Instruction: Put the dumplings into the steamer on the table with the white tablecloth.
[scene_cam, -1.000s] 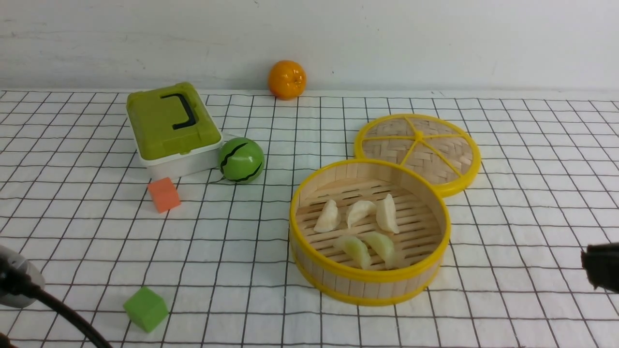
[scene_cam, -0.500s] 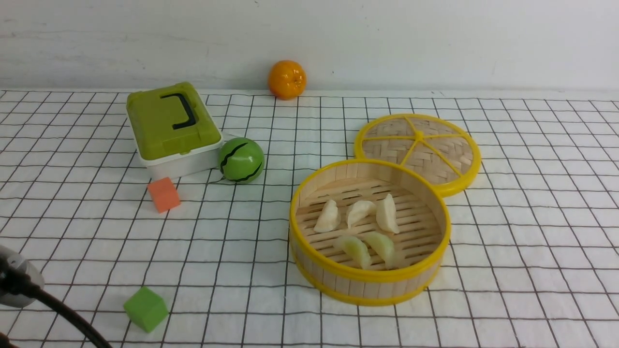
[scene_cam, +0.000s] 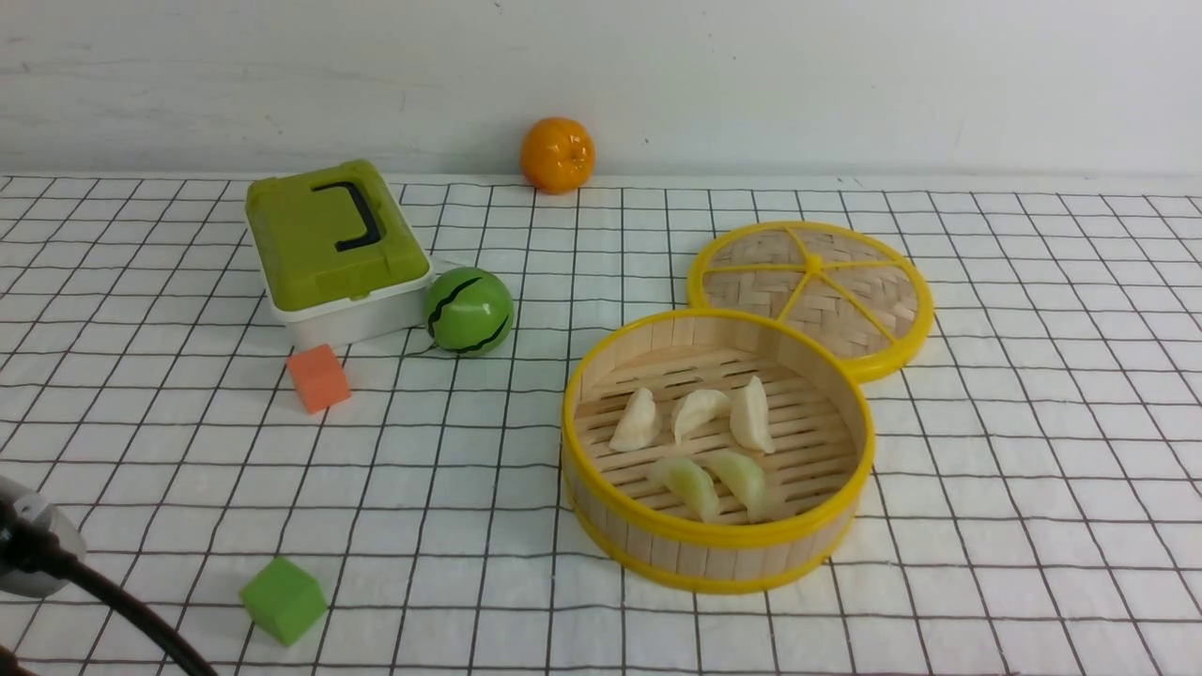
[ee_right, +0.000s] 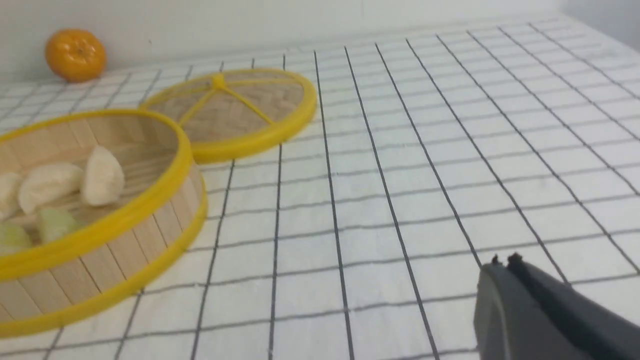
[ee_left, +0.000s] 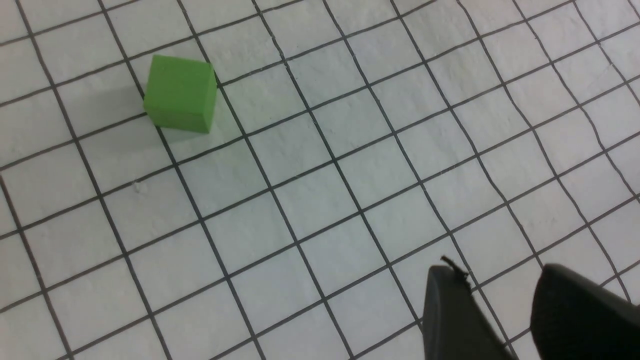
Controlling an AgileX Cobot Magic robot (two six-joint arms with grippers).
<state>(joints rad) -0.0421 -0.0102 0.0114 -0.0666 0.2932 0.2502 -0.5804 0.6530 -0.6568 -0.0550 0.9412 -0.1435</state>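
Observation:
The steamer [scene_cam: 714,556] stands right of centre on the table's white tablecloth [scene_cam: 1014,563]. All the dumplings lie on its slatted floor: three cream-white ones [scene_cam: 697,411] at the back and two yellow-green ones [scene_cam: 693,486] at the front. The right wrist view shows the steamer [ee_right: 150,235] with the dumplings [ee_right: 102,176] in it. My right gripper [ee_right: 504,264] is shut and empty, low over bare cloth to the steamer's right, and out of the front view. My left gripper [ee_left: 496,280] is open and empty over bare cloth at the near left.
The woven lid [scene_cam: 812,291] with yellow spokes lies behind the steamer, touching it. A green lidded box [scene_cam: 329,246], a green ball [scene_cam: 468,311] and an orange cube [scene_cam: 318,377] sit at the left. An orange [scene_cam: 557,154] sits by the back wall. A green cube [scene_cam: 283,599] lies near my left gripper.
My right gripper, at the front view's right edge one second ago, has drawn back out of that view. The dumplings, steamer and left arm have not moved.

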